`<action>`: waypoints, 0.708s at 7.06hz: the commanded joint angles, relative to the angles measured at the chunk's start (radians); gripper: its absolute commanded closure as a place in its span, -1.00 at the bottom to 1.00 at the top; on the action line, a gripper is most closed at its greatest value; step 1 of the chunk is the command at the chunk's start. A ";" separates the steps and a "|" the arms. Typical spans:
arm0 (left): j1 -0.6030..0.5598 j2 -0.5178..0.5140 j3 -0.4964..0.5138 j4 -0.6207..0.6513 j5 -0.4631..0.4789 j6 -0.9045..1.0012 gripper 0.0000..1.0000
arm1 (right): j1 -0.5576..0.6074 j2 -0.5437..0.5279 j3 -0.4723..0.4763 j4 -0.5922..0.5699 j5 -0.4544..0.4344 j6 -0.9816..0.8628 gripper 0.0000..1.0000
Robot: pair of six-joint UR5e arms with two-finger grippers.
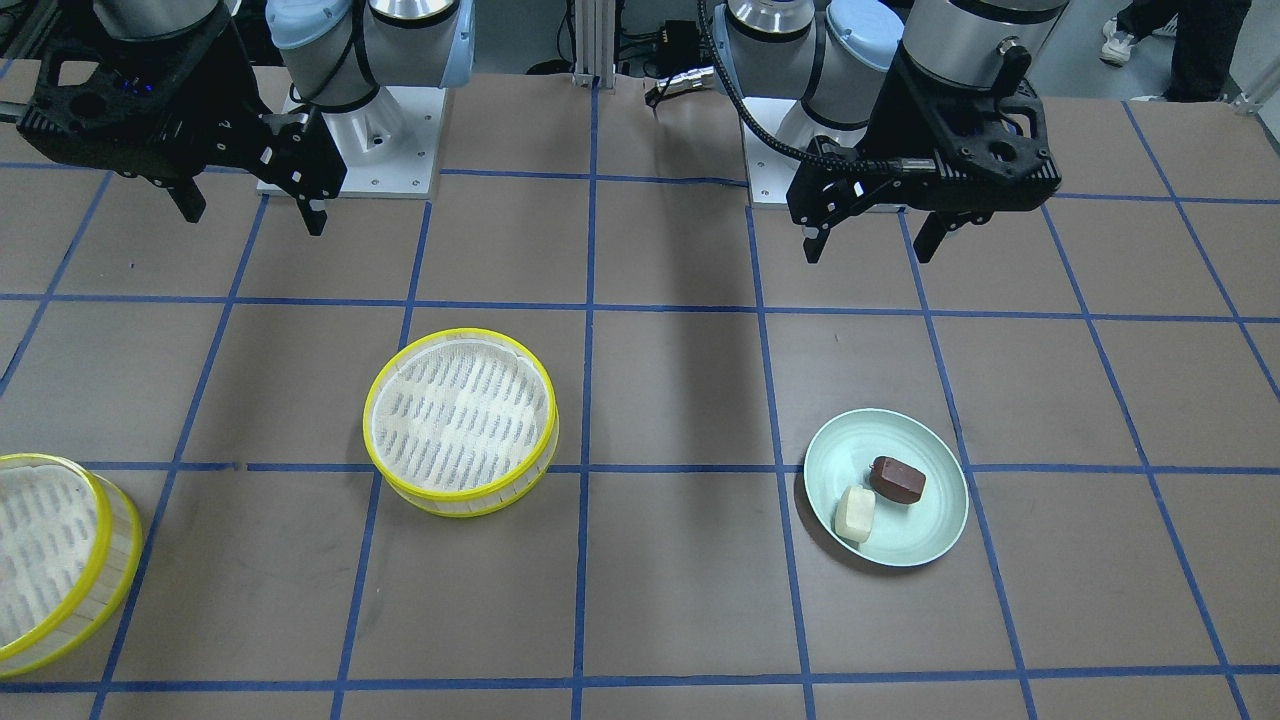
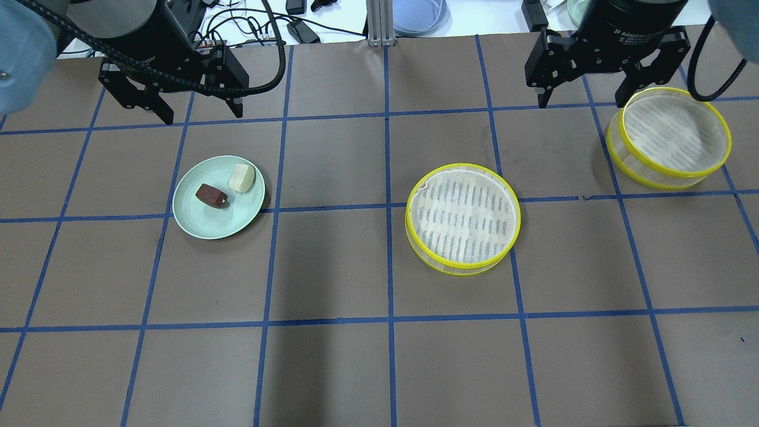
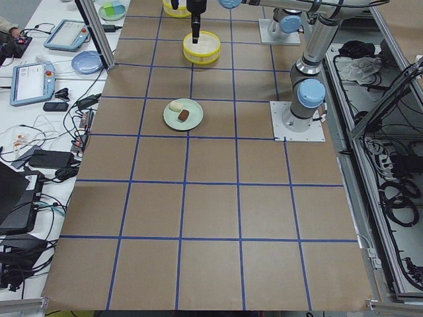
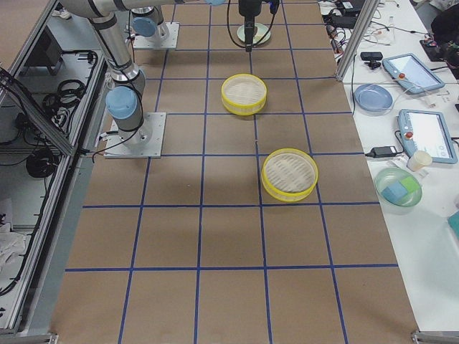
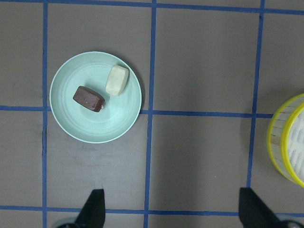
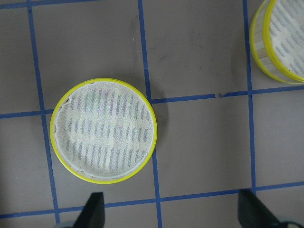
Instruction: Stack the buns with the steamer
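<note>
End effectors both hang above the desk (image 2: 332, 267) touching nothing. Your left end effector (image 2: 203, 115) has its fingers spread wide and empty, and your right end effector (image 2: 582, 102) is the same. One round steamer basket (image 2: 462, 216) sits near the desk's middle and a second steamer basket (image 2: 675, 135) sits toward the robot's right. Each has a yellow rim, pale slatted walls and a white cloth lining. On the robot's left you'll see a smooth pale green plate (image 2: 195, 228) carrying both buns, blocky with rounded edges. The reddish-brown bun (image 2: 211, 196) lies just beside the cream-white bun (image 2: 242, 177). The desk is matte brown, gridded with blue tape.
</note>
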 commanded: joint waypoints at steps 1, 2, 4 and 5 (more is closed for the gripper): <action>0.000 -0.001 -0.016 0.001 0.001 0.000 -1.00 | 0.000 0.003 0.000 0.002 0.046 -0.001 -1.00; 0.000 -0.005 -0.017 0.002 0.001 0.011 -1.00 | 0.000 0.002 0.000 0.002 0.045 -0.002 -1.00; 0.011 -0.039 -0.019 0.086 -0.002 0.031 -1.00 | 0.000 0.002 0.000 0.002 0.042 -0.001 -1.00; 0.021 -0.067 -0.020 0.096 0.000 0.066 -1.00 | 0.000 0.002 0.000 0.002 0.040 -0.002 -1.00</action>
